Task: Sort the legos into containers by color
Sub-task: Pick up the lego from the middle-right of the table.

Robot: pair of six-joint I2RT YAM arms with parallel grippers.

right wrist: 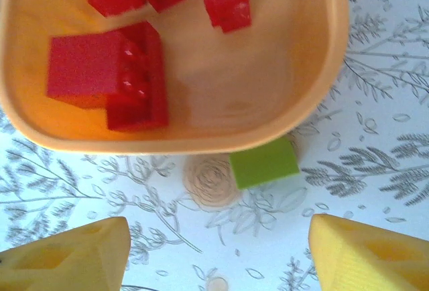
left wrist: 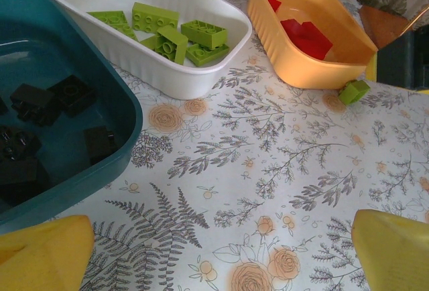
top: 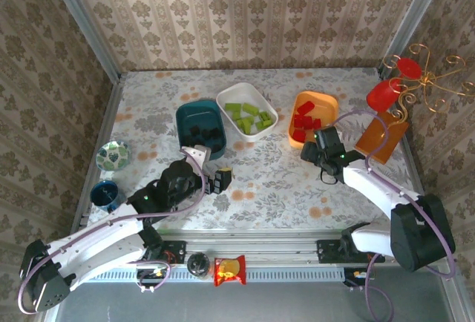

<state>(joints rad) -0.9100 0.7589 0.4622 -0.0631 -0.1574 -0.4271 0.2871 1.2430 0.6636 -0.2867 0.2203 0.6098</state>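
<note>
one lime green brick (right wrist: 263, 163) lies on the table (right wrist: 375, 137), just beside the near wall of the orange tub (right wrist: 167, 142) that holds the red bricks (right wrist: 127, 76). my right gripper (right wrist: 218, 230) hangs over it, fingers spread; the brick sits ahead of the tips, not pinched. my left gripper (left wrist: 218, 237) is spread wide too, near the teal tub (left wrist: 127, 113) of black bricks (left wrist: 64, 96).

Clad in white shells along left arm (top: 96, 240) and right arm (top: 375, 187), jointed in black, trailed by lilac cables (top: 369, 292), tipped with blocky yellow pincer fingers (right wrist: 67, 254)
</note>
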